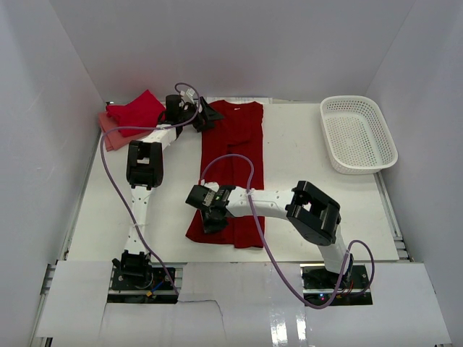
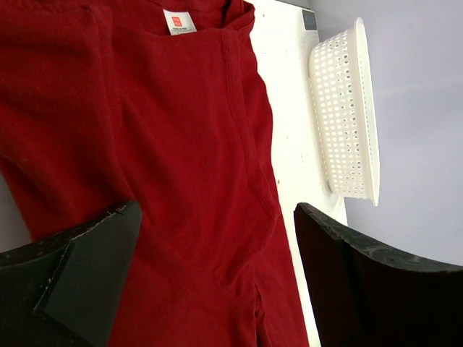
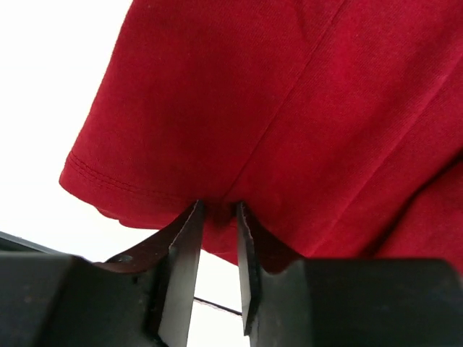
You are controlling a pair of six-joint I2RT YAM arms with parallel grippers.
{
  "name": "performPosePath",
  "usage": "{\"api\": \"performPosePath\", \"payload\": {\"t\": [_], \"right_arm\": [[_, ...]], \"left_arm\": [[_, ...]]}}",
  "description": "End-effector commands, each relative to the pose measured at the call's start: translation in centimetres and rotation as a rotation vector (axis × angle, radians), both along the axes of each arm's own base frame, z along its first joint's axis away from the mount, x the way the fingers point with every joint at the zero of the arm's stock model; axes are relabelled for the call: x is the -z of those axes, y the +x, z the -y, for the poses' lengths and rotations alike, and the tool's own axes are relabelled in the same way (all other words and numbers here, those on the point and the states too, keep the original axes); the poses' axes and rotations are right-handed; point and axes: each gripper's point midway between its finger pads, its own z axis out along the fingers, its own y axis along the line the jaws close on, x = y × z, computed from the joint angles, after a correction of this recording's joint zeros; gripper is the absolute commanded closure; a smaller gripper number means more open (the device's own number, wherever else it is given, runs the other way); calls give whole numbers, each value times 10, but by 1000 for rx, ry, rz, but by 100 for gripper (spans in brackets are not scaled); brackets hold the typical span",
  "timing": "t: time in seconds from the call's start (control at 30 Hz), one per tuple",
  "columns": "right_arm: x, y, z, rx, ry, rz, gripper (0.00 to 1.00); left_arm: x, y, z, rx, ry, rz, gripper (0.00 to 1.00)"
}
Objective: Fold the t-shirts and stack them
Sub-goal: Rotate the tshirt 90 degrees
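Note:
A deep red t-shirt (image 1: 242, 141) lies lengthwise on the white table, folded into a long strip with its collar at the far end. My left gripper (image 1: 206, 114) hovers open over the collar end. In the left wrist view the cloth (image 2: 181, 144) with its white neck label (image 2: 179, 22) fills the gap between the wide-apart fingers of the left gripper (image 2: 217, 217). My right gripper (image 1: 210, 217) is at the near left corner of the shirt. In the right wrist view the right gripper (image 3: 217, 210) pinches a bunch of the hem (image 3: 289, 94).
Folded t-shirts (image 1: 136, 110), deep red on a salmon-pink one (image 1: 112, 136), sit at the far left corner. A white lattice basket (image 1: 358, 134) stands at the far right and also shows in the left wrist view (image 2: 347, 108). White walls enclose the table.

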Motion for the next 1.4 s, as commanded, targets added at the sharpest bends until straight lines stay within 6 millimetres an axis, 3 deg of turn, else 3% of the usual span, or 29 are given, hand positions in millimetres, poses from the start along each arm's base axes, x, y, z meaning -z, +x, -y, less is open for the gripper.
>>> {"api": "performPosePath", "payload": {"t": [0.0, 0.23, 0.37, 0.53, 0.77, 0.97, 1.03, 1.37], "right_arm": [[-1, 2, -1, 23, -22, 19, 71], [-8, 1, 2, 26, -18, 32, 71], [-8, -1, 1, 19, -32, 35, 62], [-11, -3, -4, 4, -43, 42, 62], [-9, -5, -6, -6, -50, 39, 73], [-4, -6, -4, -10, -63, 29, 70], [-5, -7, -4, -12, -63, 29, 79], [-36, -2, -4, 6, -27, 72, 85]], "left_arm": [[-24, 3, 2, 26, -15, 51, 2], [-22, 4, 1, 26, -8, 51, 2], [-20, 3, 2, 26, -2, 49, 2], [-18, 3, 1, 28, 2, 46, 2], [-19, 3, 1, 28, 2, 48, 2], [-19, 4, 1, 26, 2, 48, 2], [-19, 4, 1, 26, 2, 46, 2], [-17, 4, 0, 25, 5, 47, 2]]}}
